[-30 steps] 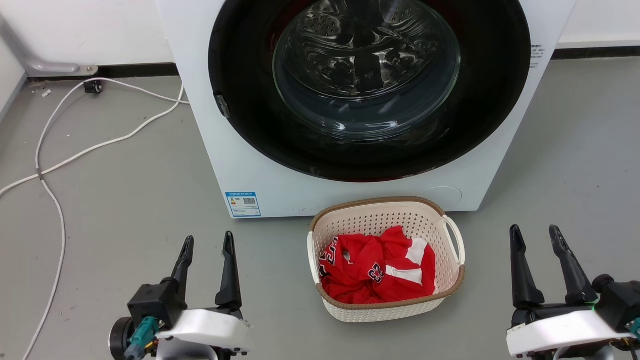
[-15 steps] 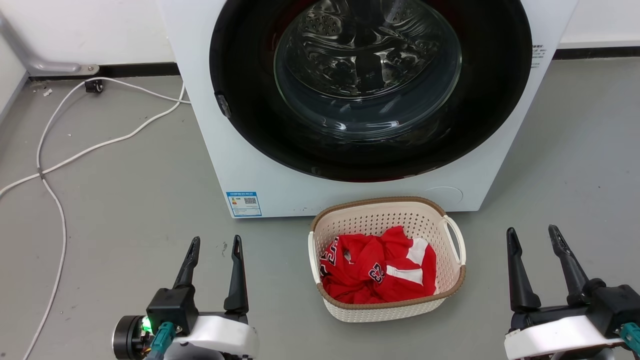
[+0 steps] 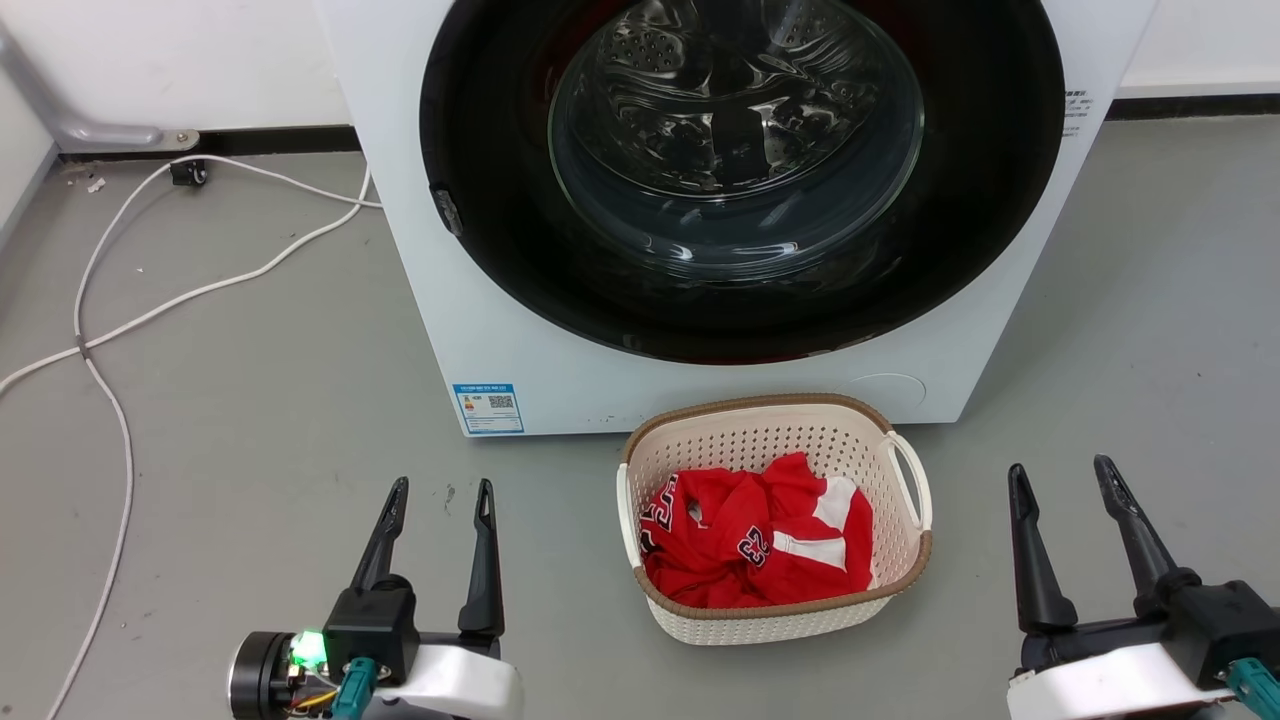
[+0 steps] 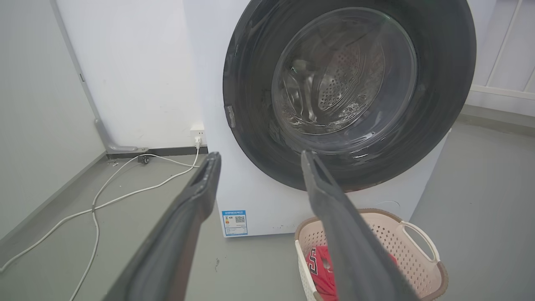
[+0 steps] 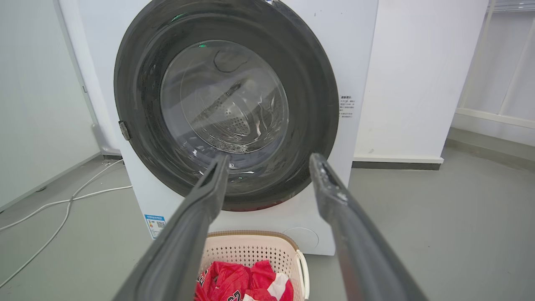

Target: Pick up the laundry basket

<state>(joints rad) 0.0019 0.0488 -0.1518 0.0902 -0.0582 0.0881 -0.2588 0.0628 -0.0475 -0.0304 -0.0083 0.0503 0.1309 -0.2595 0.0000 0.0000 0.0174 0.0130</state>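
Head view: basket (image 3: pixel 762 441) between left gripper (image 3: pixel 443 483), right gripper (image 3: pixel 1058 465).

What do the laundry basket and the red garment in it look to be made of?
Laundry basket: likely moulded plastic, matte cream, given its evenly perforated walls; brown rim looks woven, perhaps only patterned. Red garment: soft crumpled fabric with printed numbers, probably jersey.

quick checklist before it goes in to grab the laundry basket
1. left gripper jaws open: ok
2. right gripper jaws open: ok
3. laundry basket upright on the floor, between the grippers: ok
4. side handles free of the red jersey: ok
5. jaws at the handles: not ok, both grippers stand apart from the basket
6. gap between basket and washer: cannot tell
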